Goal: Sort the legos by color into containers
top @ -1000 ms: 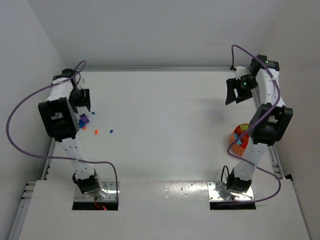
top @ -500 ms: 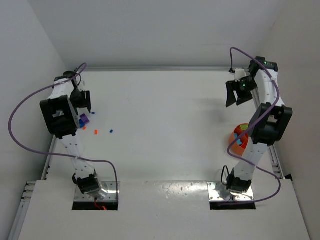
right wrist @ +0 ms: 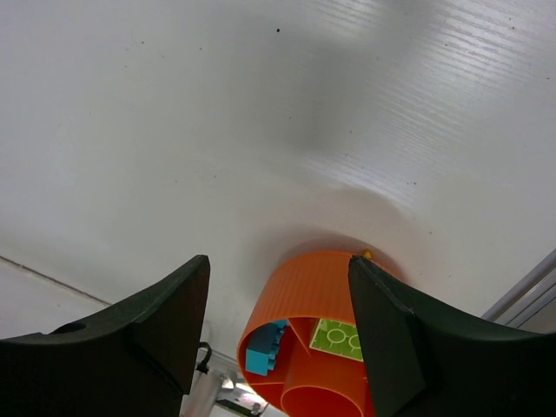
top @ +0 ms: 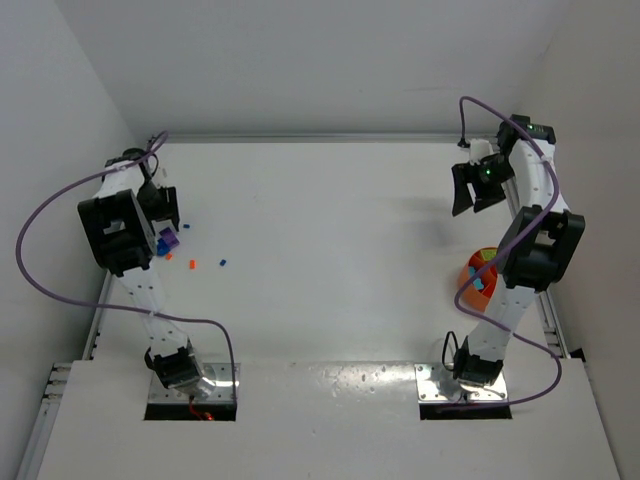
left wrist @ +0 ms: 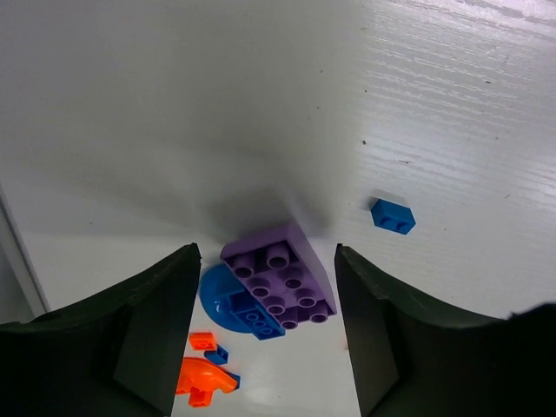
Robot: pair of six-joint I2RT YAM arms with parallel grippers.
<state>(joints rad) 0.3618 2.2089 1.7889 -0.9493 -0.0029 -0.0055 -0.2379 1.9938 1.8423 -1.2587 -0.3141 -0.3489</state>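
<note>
**A:** What is getting hidden here?

**B:** From above, the right arm is covering about half of the bowl. Only the bowl's left side is showing, near the right edge of the table. In the right wrist view the bottom edge is cutting off the bowl's near side, so one compartment is only partly showing.

**A:** And on the left?

**B:** The purple brick is overlapping a blue piece and hiding part of it, so I cannot tell that piece's full shape. Orange bits are lying close by, with a tiny blue one among them that is too small to make out. From above, all of these are showing as mere specks near the table's left edge.

**A:** Are the grippers holding anything?

**B:** No. The left gripper is hanging over the purple brick with its fingers spread wide. The brick is lying on the table and showing in the gap between them. The right gripper is hovering wide open too, farther out on the table than the bowl and apart from it.

**A:** How are the bricks looking?

**B:** The purple one is showing rows of studs on top. A small blue brick is lying apart from it on the bare table. Inside the bowl, a teal brick is sitting in one compartment. A flat yellow-green plate is sitting in the compartment beside it. The bowl itself is orange with a ribbed outer wall.
</note>
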